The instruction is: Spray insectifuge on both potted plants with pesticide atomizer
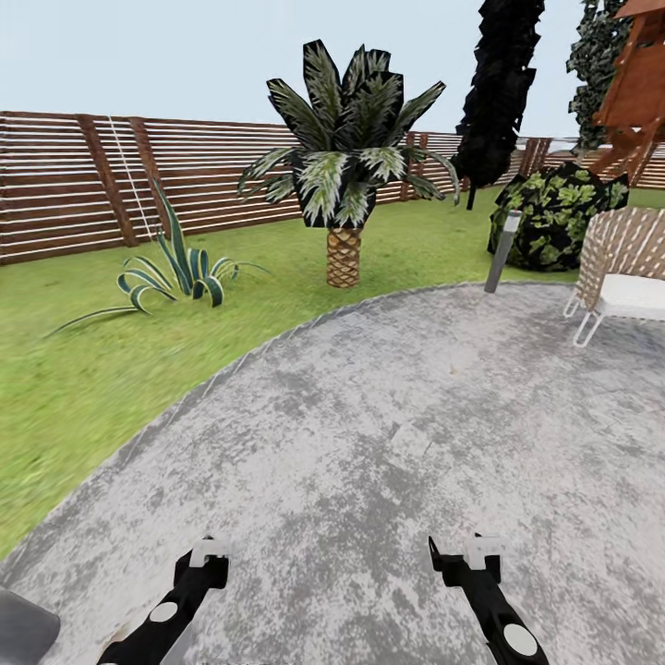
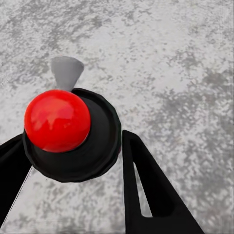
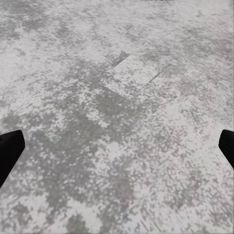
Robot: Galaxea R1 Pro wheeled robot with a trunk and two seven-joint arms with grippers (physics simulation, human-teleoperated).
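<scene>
The robot stood on a round patch of grey speckled paving (image 1: 388, 443), edged by green lawn (image 1: 83, 369) and closed off at the back by a brown slatted wooden fence (image 1: 55, 185). Its two black arms reached forward low over the stone. In the left wrist view, the left gripper (image 2: 73, 161) had its two dark fingers (image 2: 146, 185) closed around the pesticide atomizer (image 2: 73, 136), a black round body topped by a shiny red ball, with a grey nozzle pointing away over the paving. The right gripper (image 3: 117, 146) was spread wide with nothing between its fingertips, bare stone beneath it. Out on the grass stood a squat palm (image 1: 346, 157) with a scaly trunk, and to its left a low spiky plant with striped leaves (image 1: 175, 268). At the right were a dark leafy bush (image 1: 554, 212), a short grey lamp post (image 1: 503, 249) and a woven chair with a white cushion (image 1: 623, 268)
</scene>
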